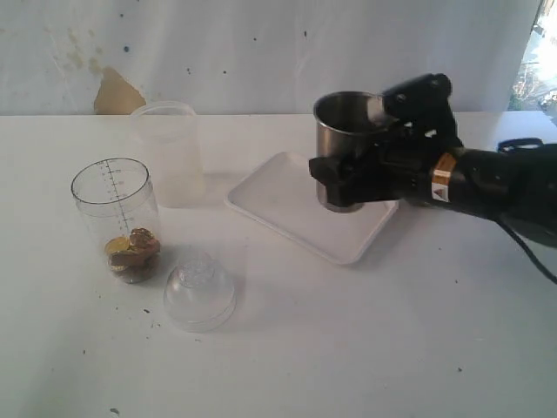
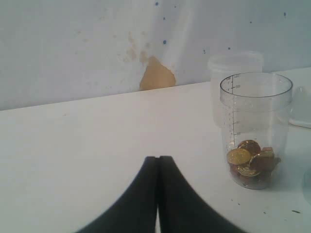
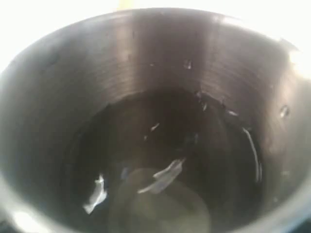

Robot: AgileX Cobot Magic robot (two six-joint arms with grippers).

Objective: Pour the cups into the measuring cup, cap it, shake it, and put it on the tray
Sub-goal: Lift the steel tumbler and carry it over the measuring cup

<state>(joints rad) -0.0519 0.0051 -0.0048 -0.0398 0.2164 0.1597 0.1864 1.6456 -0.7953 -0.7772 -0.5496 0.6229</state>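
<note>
The measuring cup point(image 1: 113, 209) stands upright and uncapped at the left, with gold and brown coins point(image 1: 133, 251) in its bottom. In the left wrist view the measuring cup point(image 2: 255, 121) and its coins point(image 2: 250, 162) are ahead and to one side of my left gripper point(image 2: 157, 159), which is shut on nothing over bare table. The cap point(image 1: 199, 292) rests on the table just in front of the measuring cup. My right gripper point(image 1: 348, 178) is shut on the steel tumbler point(image 1: 344, 113), held upright high over the tray point(image 1: 278, 196). The tumbler's inside point(image 3: 155, 97) is dark, with a pale round shape and shiny slivers. The wooden cup is out of view.
A frosted, unmarked plastic cup point(image 1: 170, 152) stands behind the measuring cup, close to the tray's left corner; the left wrist view shows the frosted cup point(image 2: 233, 65) too. A white wall with a tan patch point(image 1: 117, 91) bounds the table's far edge.
</note>
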